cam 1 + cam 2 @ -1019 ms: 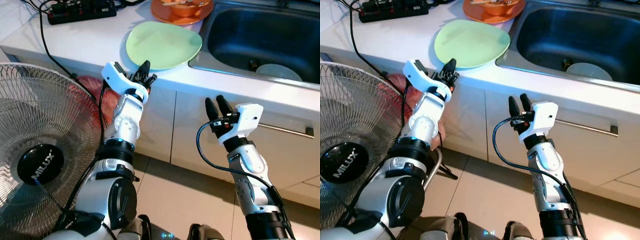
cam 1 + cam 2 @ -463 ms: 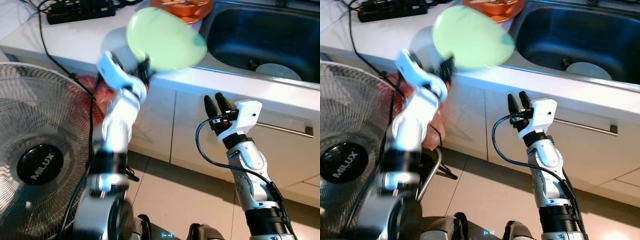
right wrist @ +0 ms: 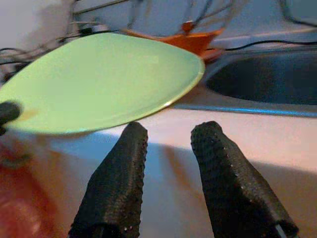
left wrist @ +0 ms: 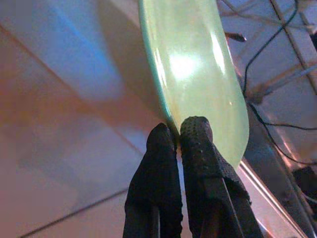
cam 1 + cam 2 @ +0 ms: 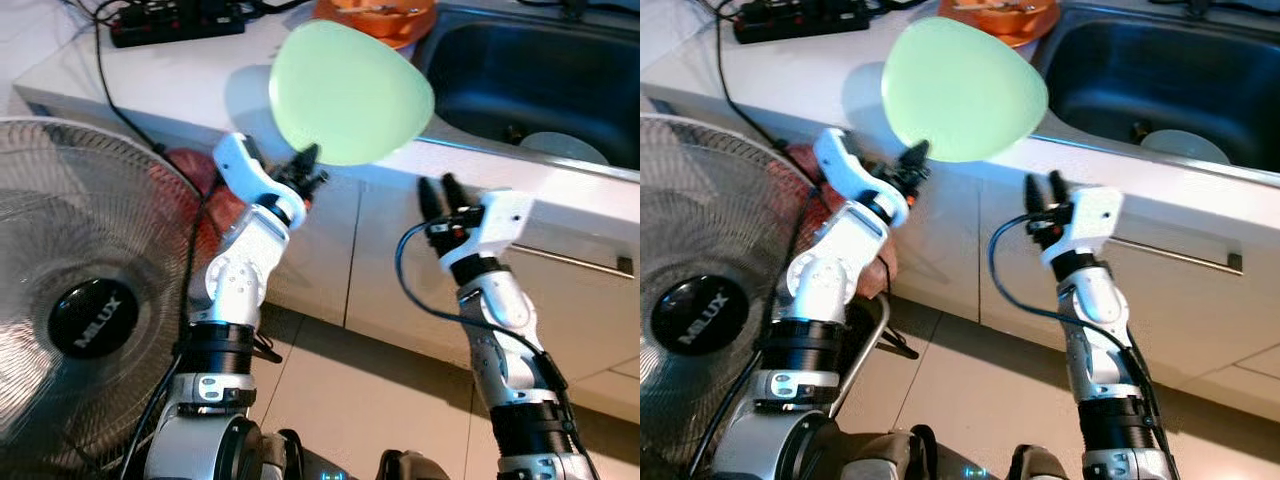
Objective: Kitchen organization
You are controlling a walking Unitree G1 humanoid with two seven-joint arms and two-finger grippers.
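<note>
The left gripper point(image 5: 308, 165) pinched the rim of the stiff, probably breakable green plate point(image 5: 350, 92), held tilted above the counter point(image 5: 180, 75) beside the sink point(image 5: 540, 80); the right gripper point(image 5: 437, 195) was spread, empty.

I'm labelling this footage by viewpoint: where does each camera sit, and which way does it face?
Left and right eye views: on the head, looking down at the counter, sink and fan; both arms show.
Left wrist view: along the left gripper, pinching the green plate by its rim.
Right wrist view: along the right gripper, open, facing the counter edge.
All four views share the green plate.
</note>
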